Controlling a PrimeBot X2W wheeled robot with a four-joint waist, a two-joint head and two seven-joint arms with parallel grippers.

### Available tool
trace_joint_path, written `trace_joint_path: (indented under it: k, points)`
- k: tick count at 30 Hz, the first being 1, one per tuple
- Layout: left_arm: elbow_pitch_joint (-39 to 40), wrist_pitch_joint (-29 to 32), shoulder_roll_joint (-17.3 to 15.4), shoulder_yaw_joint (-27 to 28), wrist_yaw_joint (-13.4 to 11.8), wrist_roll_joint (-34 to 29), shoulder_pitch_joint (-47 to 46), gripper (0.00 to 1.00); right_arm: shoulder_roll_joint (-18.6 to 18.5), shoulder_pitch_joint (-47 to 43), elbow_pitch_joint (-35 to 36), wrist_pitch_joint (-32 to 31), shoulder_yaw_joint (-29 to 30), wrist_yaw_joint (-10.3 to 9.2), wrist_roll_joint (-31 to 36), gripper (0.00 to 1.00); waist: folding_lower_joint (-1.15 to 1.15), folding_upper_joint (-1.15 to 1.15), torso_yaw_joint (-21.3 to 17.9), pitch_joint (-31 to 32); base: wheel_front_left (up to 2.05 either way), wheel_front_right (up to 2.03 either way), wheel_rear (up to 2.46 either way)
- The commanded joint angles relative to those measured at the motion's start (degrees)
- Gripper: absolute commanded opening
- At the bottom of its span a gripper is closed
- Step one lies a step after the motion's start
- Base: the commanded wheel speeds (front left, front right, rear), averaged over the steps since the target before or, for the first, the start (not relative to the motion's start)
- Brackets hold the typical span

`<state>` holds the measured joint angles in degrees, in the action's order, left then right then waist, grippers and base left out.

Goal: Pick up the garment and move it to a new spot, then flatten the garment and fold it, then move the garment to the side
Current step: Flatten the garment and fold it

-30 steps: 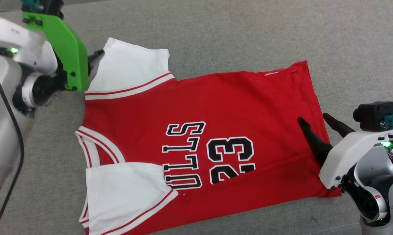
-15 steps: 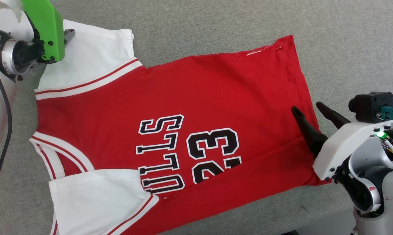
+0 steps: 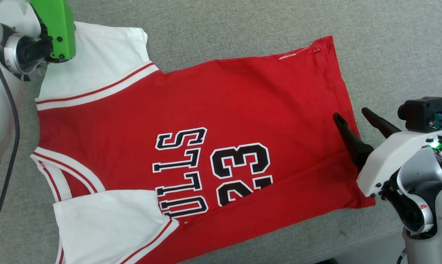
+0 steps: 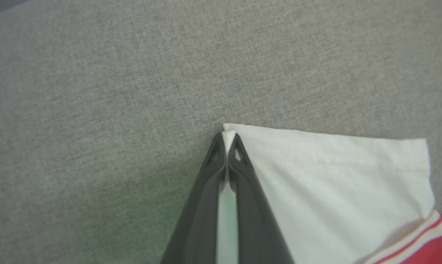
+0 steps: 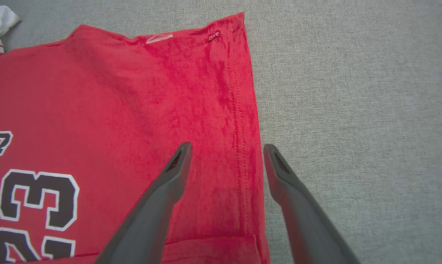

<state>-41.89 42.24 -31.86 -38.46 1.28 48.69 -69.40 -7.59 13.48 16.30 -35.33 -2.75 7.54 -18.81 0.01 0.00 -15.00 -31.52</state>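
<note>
Between the left jaws, pinched shut, sits a corner of the white sleeve [image 4: 334,176] of the garment [image 3: 221,110], spread print-up on the grey fabric surface [image 3: 243,29]; the right jaws gape empty astride its hem [image 5: 243,110] and should probably close there before both pull taut.

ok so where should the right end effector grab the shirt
The bottom hem of the shirt, coming in from the robot's right. That stitched edge lies straight and flat, and the open right end effector straddles it: one finger over red cloth, one over the grey surface.
</note>
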Motion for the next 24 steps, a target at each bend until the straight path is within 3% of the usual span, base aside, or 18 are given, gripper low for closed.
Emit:
trace_joint_path:
  k: [1, 8, 14, 19, 24]
  points:
    - [-1.05, -0.33, 0.58, -0.72, 0.56, -0.01, 1.31, 0.00, -0.40, 1.34, 0.01, -0.43, 0.02, -0.05, 0.59, 1.00, -0.01, 0.00, 0.47, 0.78, 0.00, 0.00, 0.00]
    - [-0.61, -4.70, 2.60, 0.19, 2.63, 1.65, 2.20, 0.00, -3.56, 3.95, -0.92, -6.29, 0.47, -0.05, 0.05, 1.00, -0.01, 0.00, 2.57, 4.74, 0.00, 0.00, 0.00]
    - [2.81, -5.71, 3.57, -0.06, 4.03, 2.79, 3.10, 0.00, -7.37, 10.16, -4.17, -16.59, 0.92, -0.05, -1.66, 1.00, -0.01, 0.00, 5.46, 6.09, 0.00, 0.00, 0.00]
    - [9.22, -6.60, 3.03, -0.15, 4.75, 3.44, 3.99, 0.00, -9.13, 17.50, -9.00, -22.49, 1.99, -0.05, -2.88, 1.00, -0.01, 0.00, 8.09, 5.27, 0.00, 0.00, 0.00]
    - [16.38, -6.53, 1.98, -0.68, 4.65, 3.28, 5.49, 0.00, -11.33, 22.18, -14.81, -24.47, 0.56, -0.05, -1.98, 1.00, -0.01, 0.00, 10.73, 4.16, 0.00, 0.00, 0.00]
